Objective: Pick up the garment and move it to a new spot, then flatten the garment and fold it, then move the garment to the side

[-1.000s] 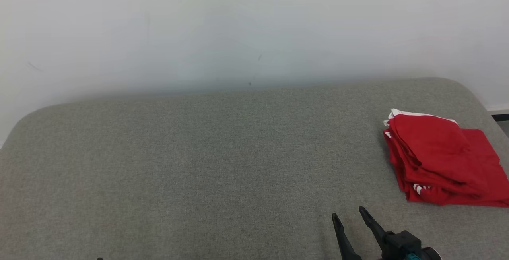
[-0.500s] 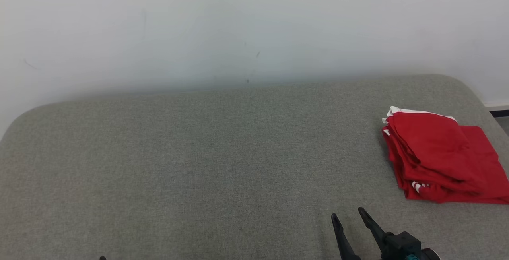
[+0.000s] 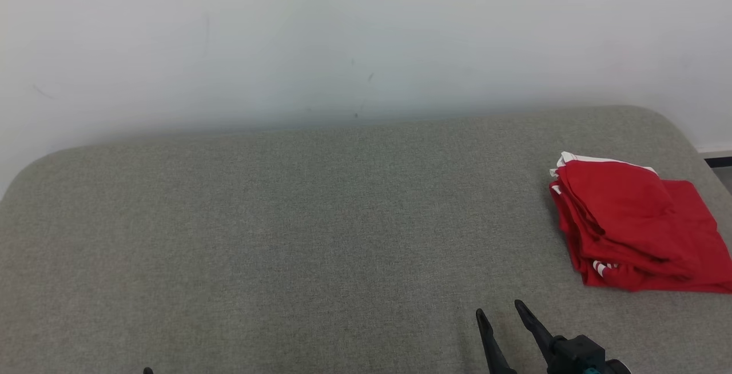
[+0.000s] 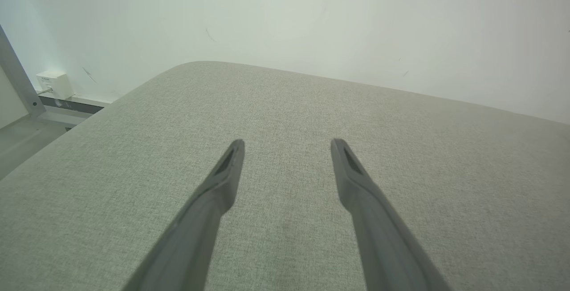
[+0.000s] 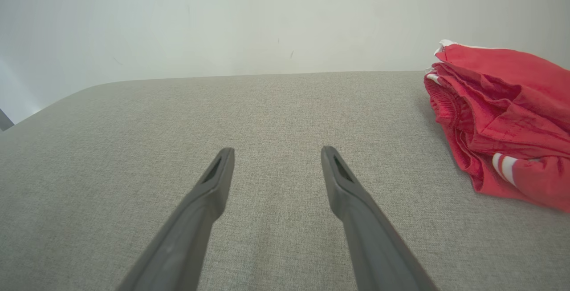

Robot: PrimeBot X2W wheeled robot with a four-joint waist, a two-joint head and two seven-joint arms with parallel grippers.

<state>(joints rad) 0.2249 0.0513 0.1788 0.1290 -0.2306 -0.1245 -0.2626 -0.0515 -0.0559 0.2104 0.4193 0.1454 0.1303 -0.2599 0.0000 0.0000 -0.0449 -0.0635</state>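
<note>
The garment [image 3: 635,225], red with white trim, lies folded at the right end of the grey padded surface [image 3: 286,219] before you. Your right gripper [image 3: 498,307] hovers near it, fingers spread and empty. Your left gripper [image 4: 288,142] is likewise spread wide, holding nothing.

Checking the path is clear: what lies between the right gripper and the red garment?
Just bare grey cushion between the right gripper and the red garment, seen in the head view.
</note>
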